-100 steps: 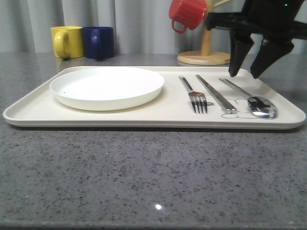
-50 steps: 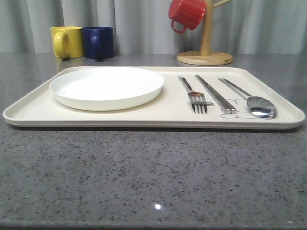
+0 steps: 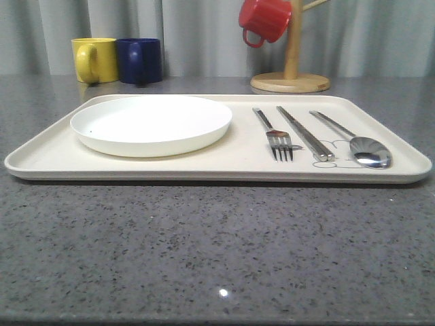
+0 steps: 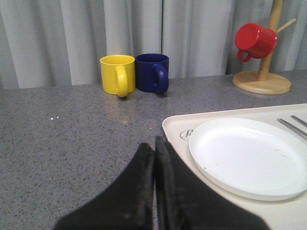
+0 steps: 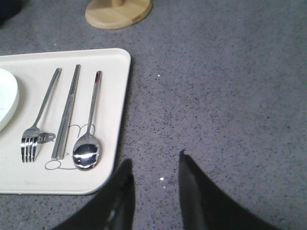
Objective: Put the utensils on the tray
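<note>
Three utensils, the fork (image 3: 279, 139), chopsticks (image 3: 305, 132) and spoon (image 3: 360, 145), lie side by side on the tray (image 3: 224, 166) ready for eating, so the left gripper (image 4: 154, 153) has closed jaws and the right gripper (image 5: 156, 170) has open jaws, empty.

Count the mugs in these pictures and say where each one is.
3. A yellow mug and a dark blue mug stand side by side on the counter behind the tray. A red mug hangs on the wooden mug tree, further right.
</note>
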Controlling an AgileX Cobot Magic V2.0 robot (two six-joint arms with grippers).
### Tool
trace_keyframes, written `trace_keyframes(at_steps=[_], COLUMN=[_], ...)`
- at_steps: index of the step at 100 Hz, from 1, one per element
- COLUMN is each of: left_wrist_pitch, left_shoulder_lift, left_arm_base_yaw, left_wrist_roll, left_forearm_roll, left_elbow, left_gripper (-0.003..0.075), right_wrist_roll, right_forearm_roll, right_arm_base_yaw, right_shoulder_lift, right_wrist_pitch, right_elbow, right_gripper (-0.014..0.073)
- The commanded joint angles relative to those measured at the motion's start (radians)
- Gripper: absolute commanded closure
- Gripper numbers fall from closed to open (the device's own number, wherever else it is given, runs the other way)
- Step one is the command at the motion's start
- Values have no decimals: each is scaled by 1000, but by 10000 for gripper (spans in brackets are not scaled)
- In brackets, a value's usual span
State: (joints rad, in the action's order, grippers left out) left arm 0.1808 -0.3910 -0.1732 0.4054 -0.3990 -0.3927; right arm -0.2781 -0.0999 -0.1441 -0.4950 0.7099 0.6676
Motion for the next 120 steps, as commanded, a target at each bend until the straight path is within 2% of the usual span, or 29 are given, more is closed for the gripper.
trace_keyframes(at_steps=[1,16,103,120], left_wrist_pitch=[-78,-78,-78,-78], left_shoulder_lift=[-6,-6,-6,-6], left_arm_base_yaw=[-7,-7,-7,-7], left_wrist_roll=[-1,-1,-1,-1], left_forearm_roll=[-6,-6,-6,-6], left_elbow=[-28,-28,-28,-28], left_gripper=[738,738,738,738], right_wrist_roll=[13,13,13,44], right_forearm_roll=[-31,-41,-64,-45], right_arm_base_yaw=[6,6,6,25], right_shoulder_lift=[72,149,154,188], right_wrist_pitch=[-77,-88,-96,-217], right_elbow=[-8,-38,-41,-94], right_gripper=[478,678,671,671])
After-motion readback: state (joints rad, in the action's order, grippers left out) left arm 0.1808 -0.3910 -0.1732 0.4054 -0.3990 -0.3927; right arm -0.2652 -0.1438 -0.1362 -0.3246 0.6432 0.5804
